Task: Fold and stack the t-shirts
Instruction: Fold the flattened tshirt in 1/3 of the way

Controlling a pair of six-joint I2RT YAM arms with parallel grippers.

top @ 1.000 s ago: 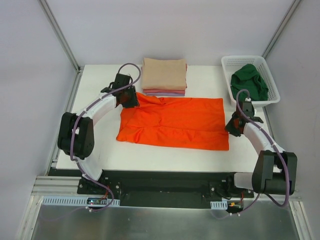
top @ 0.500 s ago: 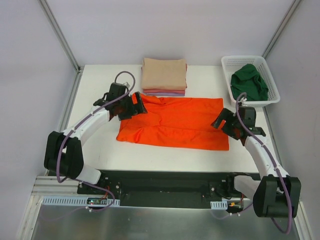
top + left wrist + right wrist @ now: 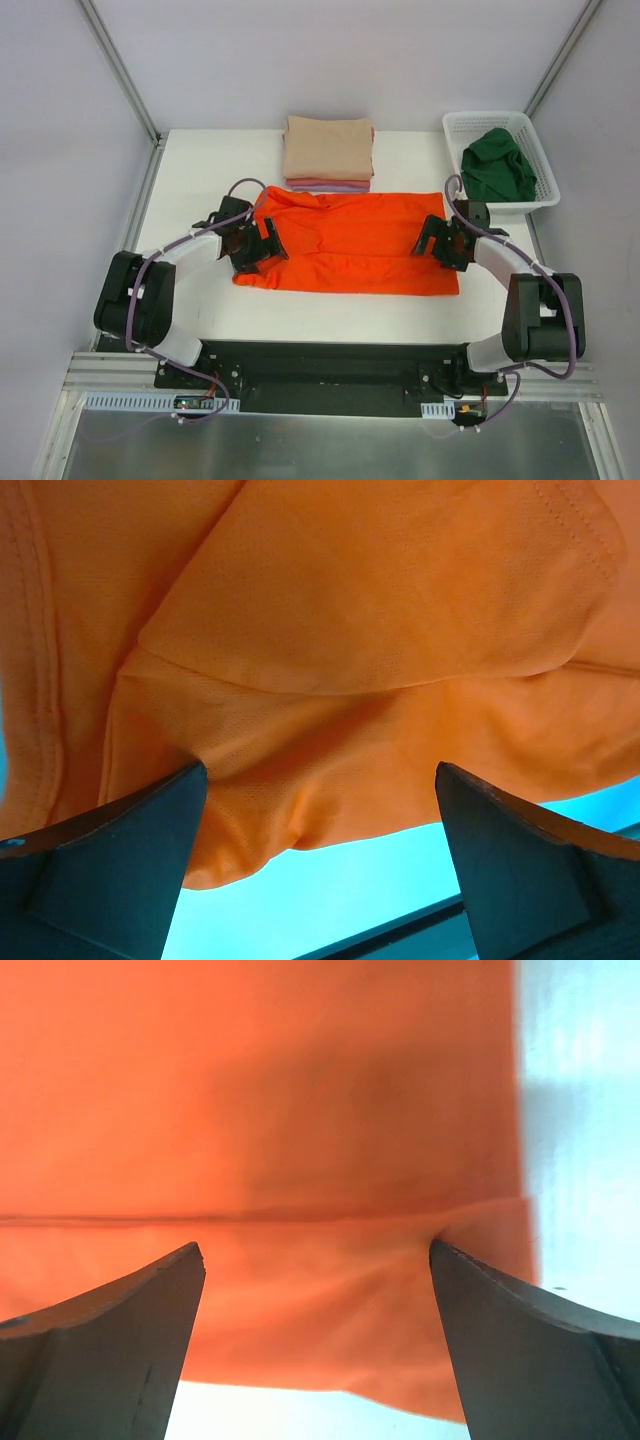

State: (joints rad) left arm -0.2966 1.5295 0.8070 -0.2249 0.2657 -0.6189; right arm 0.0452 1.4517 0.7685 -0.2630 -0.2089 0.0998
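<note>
A bright orange t-shirt (image 3: 350,245) lies spread flat mid-table, folded into a wide rectangle. My left gripper (image 3: 268,245) is low over its left end, open, the near-left hem between the fingers (image 3: 110,870) but not pinched. Over the shirt's right end my right gripper (image 3: 430,238) also stands open, its jaws just in from the right edge. The left wrist view shows orange cloth (image 3: 350,610) creased above the table. Flat orange cloth (image 3: 300,1090) fills the right wrist view. Folded t-shirts (image 3: 328,150), beige on top, are stacked behind. A dark green t-shirt (image 3: 497,168) lies in the basket.
A white mesh basket (image 3: 487,119) stands at the far right corner. The folded stack touches the orange shirt's far edge. The table's black front rail (image 3: 320,355) runs just below the shirt's near hem. Grey walls close in both sides.
Both grippers have opened wide. The left one has come down from the shirt's far-left corner to its near-left end. The right one has moved inward onto the shirt's right end.
</note>
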